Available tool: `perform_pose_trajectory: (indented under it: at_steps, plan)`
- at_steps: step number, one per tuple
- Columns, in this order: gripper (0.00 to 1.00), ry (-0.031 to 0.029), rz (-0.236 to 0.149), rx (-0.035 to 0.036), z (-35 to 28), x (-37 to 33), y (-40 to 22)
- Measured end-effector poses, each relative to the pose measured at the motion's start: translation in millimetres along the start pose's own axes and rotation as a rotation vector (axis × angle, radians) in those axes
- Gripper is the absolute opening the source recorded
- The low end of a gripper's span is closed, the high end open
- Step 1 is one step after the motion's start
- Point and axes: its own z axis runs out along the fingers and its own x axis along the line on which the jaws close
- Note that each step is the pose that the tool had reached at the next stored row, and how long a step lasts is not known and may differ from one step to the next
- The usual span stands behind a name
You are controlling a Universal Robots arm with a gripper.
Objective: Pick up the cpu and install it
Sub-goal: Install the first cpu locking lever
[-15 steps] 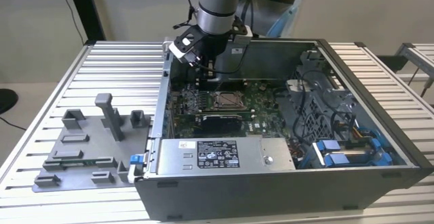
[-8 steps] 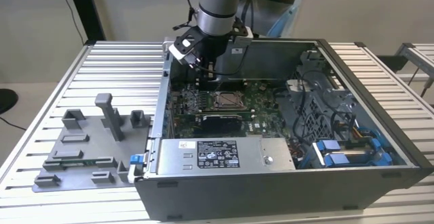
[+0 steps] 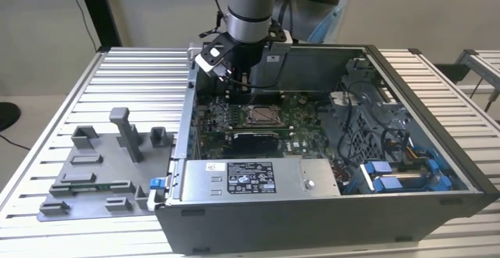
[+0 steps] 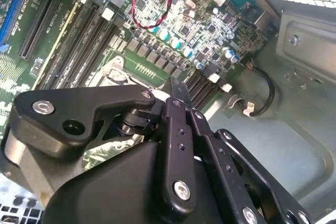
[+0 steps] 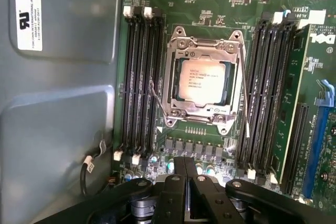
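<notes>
The cpu, a pale silver square chip, lies in the metal-framed socket of the green board, with the frame down around its edges. In the exterior view the cpu is in the left part of the open case. My gripper hangs above the board beside the socket, over the row of small capacitors, with its black fingers pressed together and nothing between them. The exterior view has the gripper just behind the socket, near the case's back wall. The fingertips point down at the board.
Memory slots flank the socket on both sides. The grey case wall and a black cable are close by. A silver power supply fills the case front, blue drive clips its right. A grey fixture tray lies outside.
</notes>
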Motion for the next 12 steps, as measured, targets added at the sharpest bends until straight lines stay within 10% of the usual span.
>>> perform_pose_trajectory:
  at_steps: [12]
  plan:
    - [0.0, -0.0003, 0.0, -0.0057, 0.0, -0.1, 0.1]
